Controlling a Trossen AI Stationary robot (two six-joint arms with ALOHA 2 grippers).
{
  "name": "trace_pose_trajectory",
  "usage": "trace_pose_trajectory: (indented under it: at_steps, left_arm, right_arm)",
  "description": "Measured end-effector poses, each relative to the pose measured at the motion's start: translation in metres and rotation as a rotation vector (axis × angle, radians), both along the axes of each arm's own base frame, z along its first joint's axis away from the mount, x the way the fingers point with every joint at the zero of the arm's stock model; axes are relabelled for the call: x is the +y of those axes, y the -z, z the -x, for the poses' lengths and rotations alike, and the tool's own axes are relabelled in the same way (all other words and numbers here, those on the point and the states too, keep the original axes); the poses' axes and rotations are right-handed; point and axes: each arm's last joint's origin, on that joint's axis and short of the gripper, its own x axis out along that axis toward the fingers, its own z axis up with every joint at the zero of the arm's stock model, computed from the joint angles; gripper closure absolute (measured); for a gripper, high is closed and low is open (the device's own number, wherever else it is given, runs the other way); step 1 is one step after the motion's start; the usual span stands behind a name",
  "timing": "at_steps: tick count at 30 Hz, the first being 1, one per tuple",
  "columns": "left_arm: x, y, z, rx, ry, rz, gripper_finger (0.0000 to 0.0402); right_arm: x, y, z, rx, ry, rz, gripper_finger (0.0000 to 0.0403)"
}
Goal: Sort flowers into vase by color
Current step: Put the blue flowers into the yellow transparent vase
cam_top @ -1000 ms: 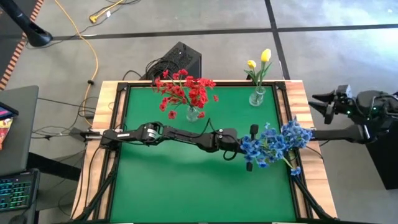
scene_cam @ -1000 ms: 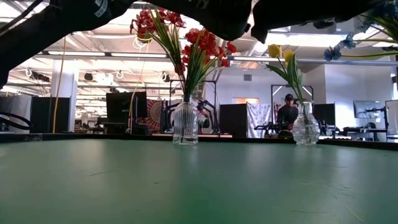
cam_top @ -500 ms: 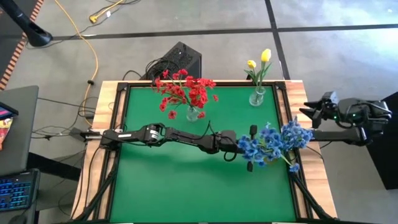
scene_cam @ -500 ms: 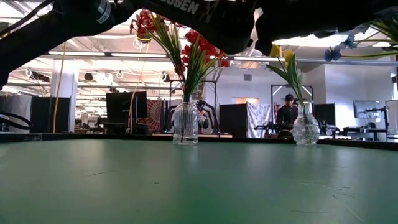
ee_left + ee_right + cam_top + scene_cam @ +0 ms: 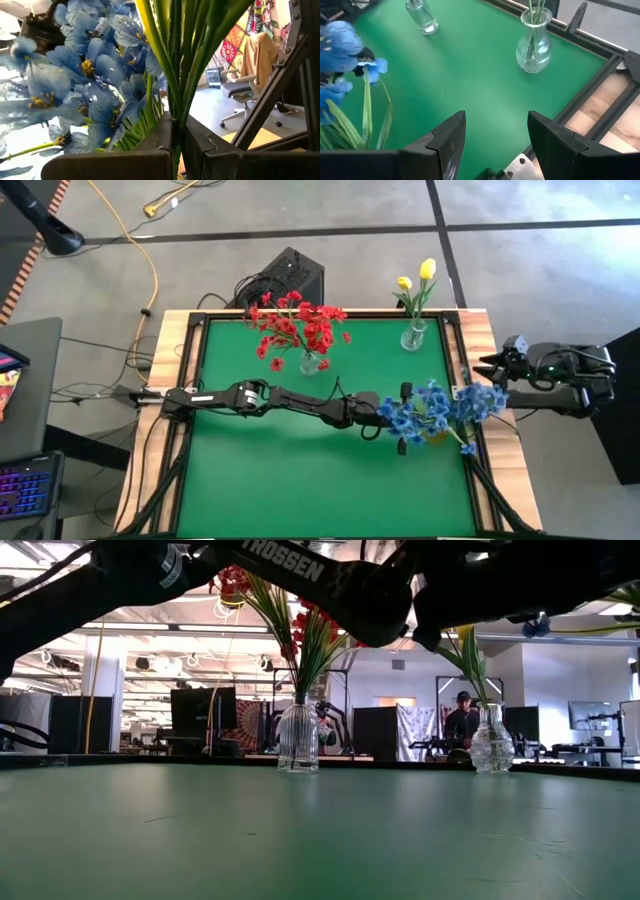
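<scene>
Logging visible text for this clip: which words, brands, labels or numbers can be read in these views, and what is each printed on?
"TROSSEN": white capitals on the dark robot arm crossing the top of the low view.
A white mark farther left on the same arm is too cut off to read.
The screens in the room behind the table are too small to read.
Nothing readable in the high view or either wrist view.

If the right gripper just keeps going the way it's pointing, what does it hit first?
Can't be sure. The blue flowers held by the left gripper are close by, and the open right gripper points across the table's edge; height is hard to judge, so it might pass them by.
</scene>
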Motion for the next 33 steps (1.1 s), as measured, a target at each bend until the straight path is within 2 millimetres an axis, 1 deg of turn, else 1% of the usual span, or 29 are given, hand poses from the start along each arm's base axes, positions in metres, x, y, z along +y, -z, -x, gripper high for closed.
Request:
trace_pose_trajectory:
  at_steps: [6,12,16,19,26,28,33]
  left_arm:
    - [0.001,0.001,0.000,0.004,-0.031,-0.031,0.0401]
    - [0.009,0.007,-0.002,0.073,-0.043,-0.008,0.0401]
    - [0.010,0.008,-0.002,0.084,-0.047,-0.009,0.0401]
    - [0.009,0.000,-0.001,0.103,-0.043,-0.011,0.0401]
    - [0.008,-0.040,0.009,0.187,-0.039,-0.042,0.0402]
    - [0.009,-0.045,0.011,0.219,-0.040,-0.046,0.0402]
    - [0.011,-0.042,0.011,0.261,-0.040,-0.044,0.0402]
  right_arm:
    - [0.000,0.005,-0.004,0.026,-0.011,-0.008,0.0164]
    - [0.002,0.005,-0.005,0.016,-0.070,-0.060,0.0164]
    - [0.004,0.005,-0.005,0.015,-0.118,-0.103,0.0164]
    - [0.006,0.005,-0.006,0.017,-0.185,-0.136,0.0164]
    - [0.010,0.006,-0.006,0.032,-0.343,-0.141,0.0164]
    - [0.010,0.006,-0.006,0.037,-0.369,-0.129,0.0164]
    - [0.010,0.006,-0.006,0.042,-0.385,-0.116,0.0164]
